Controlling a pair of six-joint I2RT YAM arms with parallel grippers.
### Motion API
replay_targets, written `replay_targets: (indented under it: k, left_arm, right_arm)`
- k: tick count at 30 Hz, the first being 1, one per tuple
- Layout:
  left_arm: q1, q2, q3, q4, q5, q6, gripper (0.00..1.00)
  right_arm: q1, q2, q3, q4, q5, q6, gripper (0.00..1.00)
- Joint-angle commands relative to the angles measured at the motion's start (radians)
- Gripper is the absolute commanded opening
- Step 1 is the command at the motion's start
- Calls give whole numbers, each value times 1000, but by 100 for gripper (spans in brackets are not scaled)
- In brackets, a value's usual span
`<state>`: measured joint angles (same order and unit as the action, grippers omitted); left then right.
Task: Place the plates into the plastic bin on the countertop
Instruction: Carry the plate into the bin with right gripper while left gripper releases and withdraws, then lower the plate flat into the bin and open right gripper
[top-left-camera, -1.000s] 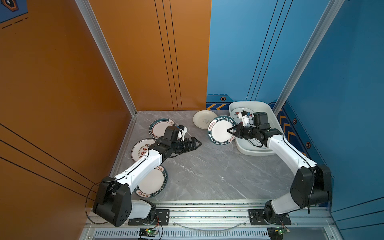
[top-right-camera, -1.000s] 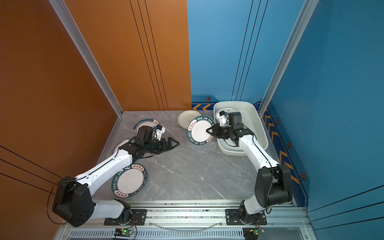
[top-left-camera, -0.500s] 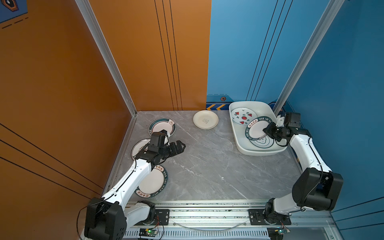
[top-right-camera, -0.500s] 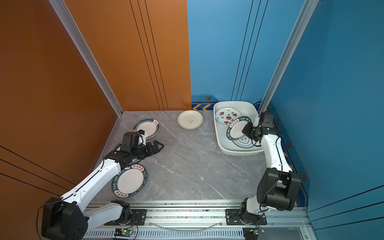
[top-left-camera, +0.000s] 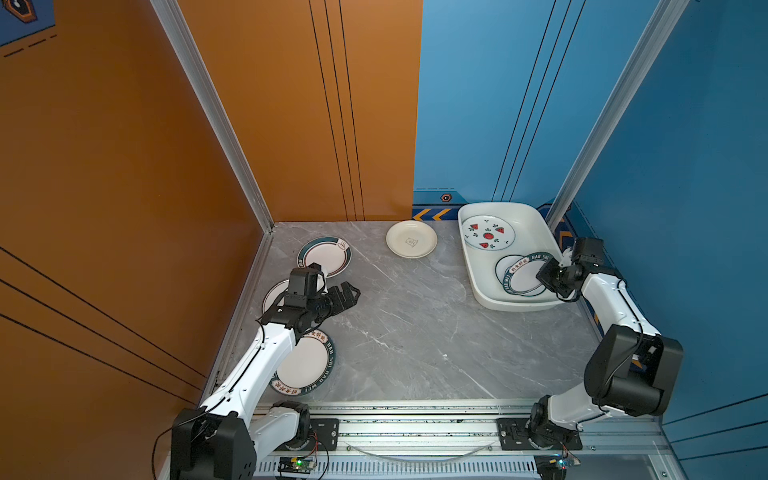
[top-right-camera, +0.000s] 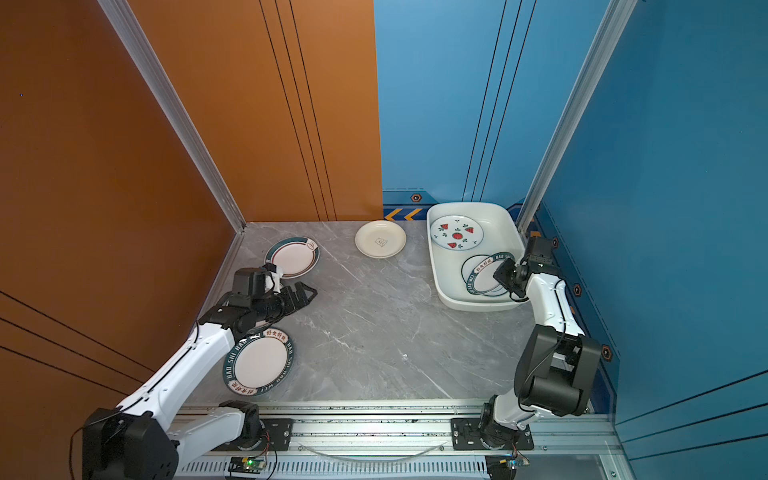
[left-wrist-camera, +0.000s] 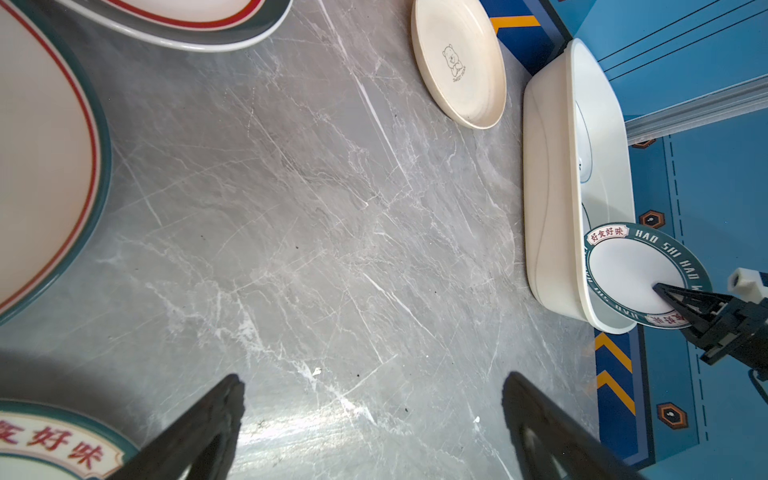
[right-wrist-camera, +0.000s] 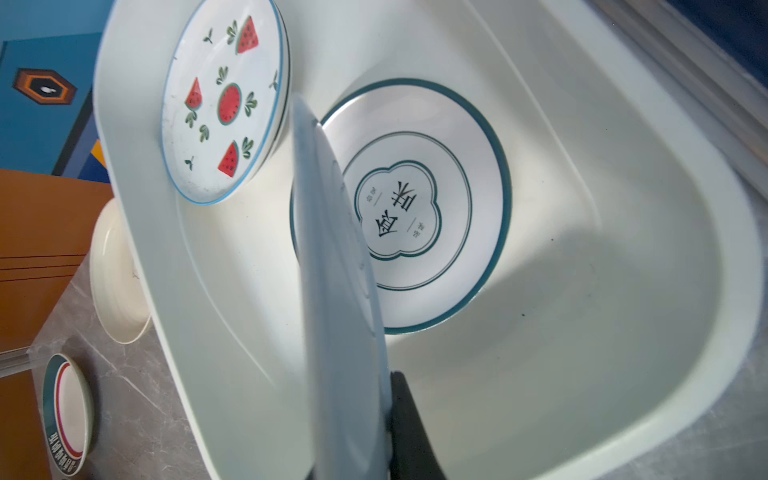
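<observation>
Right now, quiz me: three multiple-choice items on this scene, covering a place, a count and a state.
1. The cream bear plate lies: A. on another plate B. on the countertop beside the plastic bin C. in the bin
2. Plates on the countertop, outside the bin: A. two B. six C. four
3. The right gripper is: A. shut on the lettered-rim plate B. open, empty C. on the countertop
Answers: B: it lies flat on the marble, apart from the bin. C: the cream one plus three green-rimmed plates at the left. A: it pinches that plate's rim over the bin.
</observation>
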<state>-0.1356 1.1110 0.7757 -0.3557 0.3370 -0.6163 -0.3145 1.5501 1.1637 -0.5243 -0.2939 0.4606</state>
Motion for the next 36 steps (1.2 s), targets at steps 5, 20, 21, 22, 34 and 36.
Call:
replay_targets:
  k: [5, 20, 21, 22, 34, 36]
  left_arm:
    - [36, 0, -28, 24, 57, 27, 98]
    - [106, -1, -35, 20, 93, 49, 98]
    - [109, 0, -35, 20, 95, 49, 98]
    - [113, 0, -34, 19, 94, 53, 98]
    - [205, 15, -63, -3, 23, 61, 98]
    - [219, 10, -71, 3, 20, 60, 98]
  right_arm:
    - [-15, 80, -3, 88, 36, 24, 0]
    - [-19, 213, 3, 104, 103, 58, 35]
    - [-16, 214, 5, 100, 114, 56, 37]
    - [-14, 214, 3, 97, 125, 52, 38]
    - [6, 219, 25, 43, 224, 30, 52]
    - [7, 216, 25, 40, 231, 27, 53]
